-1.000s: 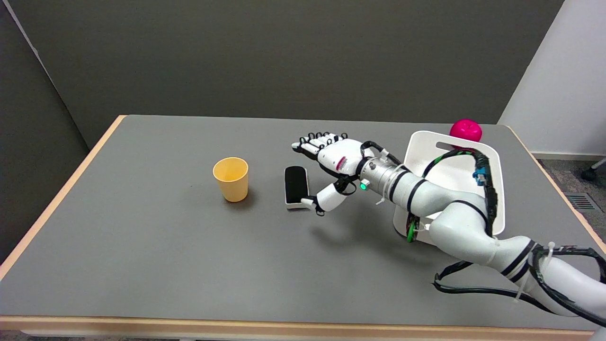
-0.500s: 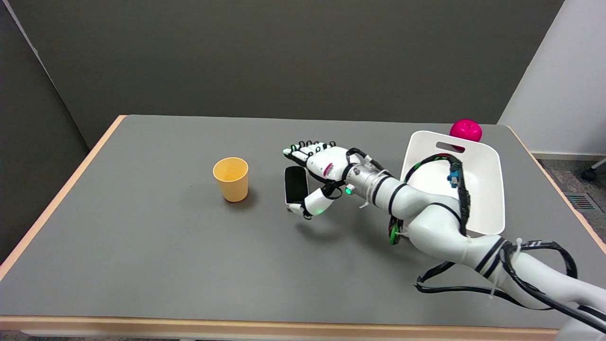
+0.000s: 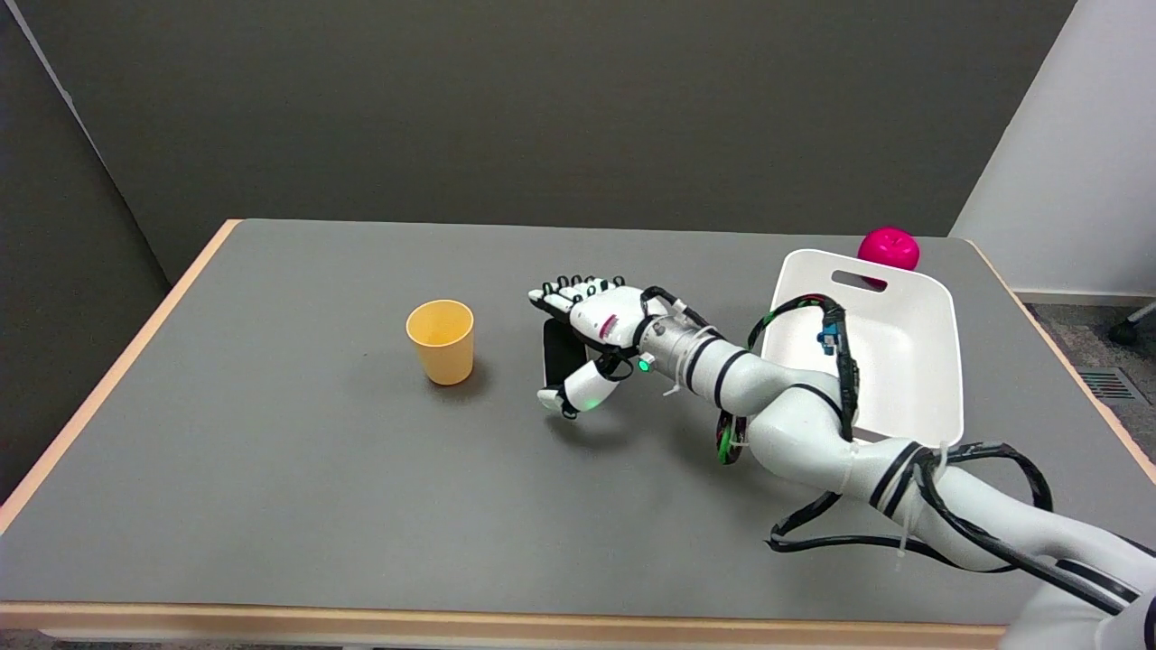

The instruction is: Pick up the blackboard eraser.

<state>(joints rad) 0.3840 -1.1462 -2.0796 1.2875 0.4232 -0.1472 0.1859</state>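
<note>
The blackboard eraser (image 3: 560, 354), a black pad on a white base, lies flat near the middle of the grey table (image 3: 271, 469). My right hand (image 3: 585, 341) is spread around it: the fingers (image 3: 567, 293) reach over its far end and the thumb (image 3: 578, 394) sits at its near end. The palm covers the eraser's right side, so only a dark strip shows. The hand holds nothing and the eraser still rests on the table.
A yellow cup (image 3: 441, 340) stands upright to the left of the eraser. A white tray (image 3: 903, 361) sits at the right, with a pink ball (image 3: 889, 247) behind it. My right arm (image 3: 813, 424) and its cables cross the lower right.
My right hand has moved left, from beside the eraser's right edge to over it, with fingers and thumb now at its two ends. The eraser, cup and tray have stayed put.
</note>
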